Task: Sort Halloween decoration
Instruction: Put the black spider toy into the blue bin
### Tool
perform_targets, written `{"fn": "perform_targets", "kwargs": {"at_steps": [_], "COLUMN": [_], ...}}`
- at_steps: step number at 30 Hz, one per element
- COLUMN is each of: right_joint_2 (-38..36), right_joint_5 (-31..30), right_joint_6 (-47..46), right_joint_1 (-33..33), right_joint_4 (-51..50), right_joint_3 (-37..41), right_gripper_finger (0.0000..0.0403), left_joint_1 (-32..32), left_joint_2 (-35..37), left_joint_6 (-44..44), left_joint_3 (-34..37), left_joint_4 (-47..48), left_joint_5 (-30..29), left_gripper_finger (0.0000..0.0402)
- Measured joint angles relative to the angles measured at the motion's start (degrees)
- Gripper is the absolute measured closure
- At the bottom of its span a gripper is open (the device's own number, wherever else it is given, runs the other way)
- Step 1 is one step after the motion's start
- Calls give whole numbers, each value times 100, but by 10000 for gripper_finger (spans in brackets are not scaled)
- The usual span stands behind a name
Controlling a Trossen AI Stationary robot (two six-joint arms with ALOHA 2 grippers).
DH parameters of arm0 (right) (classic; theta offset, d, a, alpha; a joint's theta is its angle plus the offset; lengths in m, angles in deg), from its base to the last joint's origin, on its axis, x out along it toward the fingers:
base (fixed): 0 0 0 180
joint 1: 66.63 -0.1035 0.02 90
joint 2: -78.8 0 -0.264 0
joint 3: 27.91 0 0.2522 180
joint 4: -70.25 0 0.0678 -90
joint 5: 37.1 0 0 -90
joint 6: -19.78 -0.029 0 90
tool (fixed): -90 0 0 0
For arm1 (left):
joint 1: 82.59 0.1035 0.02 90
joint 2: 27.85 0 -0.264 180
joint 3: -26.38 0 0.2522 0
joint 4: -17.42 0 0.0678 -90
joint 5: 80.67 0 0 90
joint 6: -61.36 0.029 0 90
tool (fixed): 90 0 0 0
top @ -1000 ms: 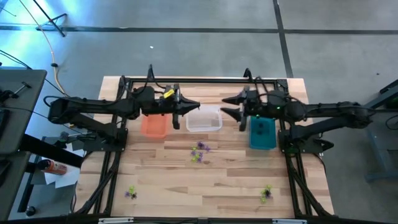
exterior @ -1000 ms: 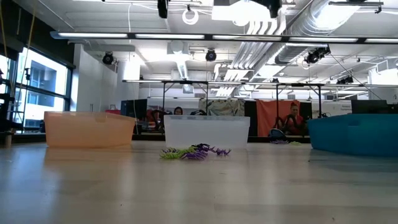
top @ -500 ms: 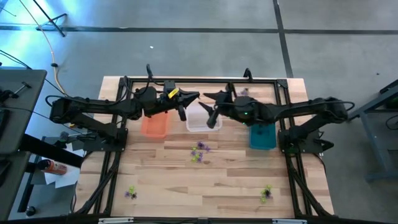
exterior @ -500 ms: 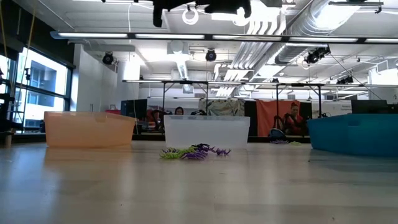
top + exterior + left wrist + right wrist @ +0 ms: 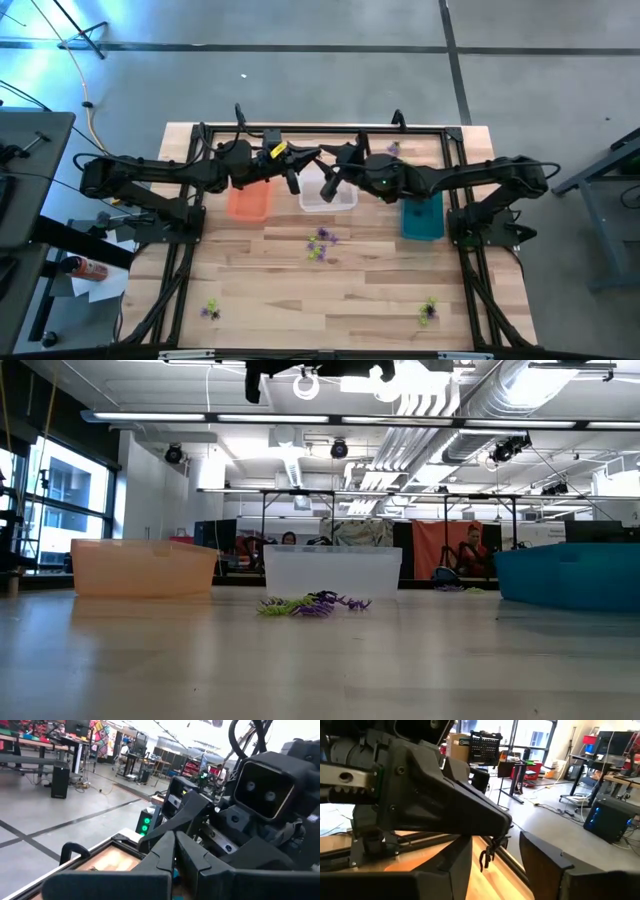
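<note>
My left gripper (image 5: pixel 312 156) is level above the clear bin (image 5: pixel 330 195) and shut on one small black spidery Halloween decoration (image 5: pixel 487 852). My right gripper (image 5: pixel 332 172) faces it from the table's right. It is open, with one finger (image 5: pixel 455 865) on each side of the trinket and touching nothing. More decorations lie on the table in purple and yellow-green clusters at the middle (image 5: pixel 320 243), near left (image 5: pixel 210 311) and near right (image 5: pixel 428 310). The low view shows the middle cluster (image 5: pixel 312 604) and both grippers at the top edge (image 5: pixel 300 368). My left gripper pinches the black trinket's upper end (image 5: pixel 492 840) between the free ends of its two shut fingers (image 5: pixel 504 826). The fingers are level and point toward the table's right. The trinket hangs below the tips, lifted clear, high over the clear bin.
An orange bin (image 5: pixel 248 200), the clear bin and a teal bin (image 5: pixel 422 218) stand in a row across the far half of the table. A black frame (image 5: pixel 320 128) runs along the far edge and down both sides. Bare wood lies between the clusters.
My right gripper has gone toward the table's left, from over the teal bin to over the clear bin, up to the left gripper, and has turned to face it. My left gripper has stayed in place and swung its tips a little toward the far edge.
</note>
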Motion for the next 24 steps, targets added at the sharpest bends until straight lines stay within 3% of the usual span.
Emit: {"fn": "perform_targets", "kwargs": {"at_steps": [10, 16, 24], "right_joint_2": [-3, -3, -79], "right_joint_5": [85, 79, 85], "right_joint_6": [-167, -208, -106], "right_joint_1": [-9, -9, -11], "right_joint_4": [-21, -114, -288], "right_joint_3": [2, 2, 13], "right_gripper_finger": [312, 393, 397], "left_joint_1": [2, 2, 74], "left_joint_2": [0, 0, 209], "left_joint_6": [45, 47, 264], "left_joint_3": [0, 0, 9], "left_joint_4": [9, 4, 367], "left_joint_5": [0, -6, 16], "left_gripper_finger": [401, 401, 375]}}
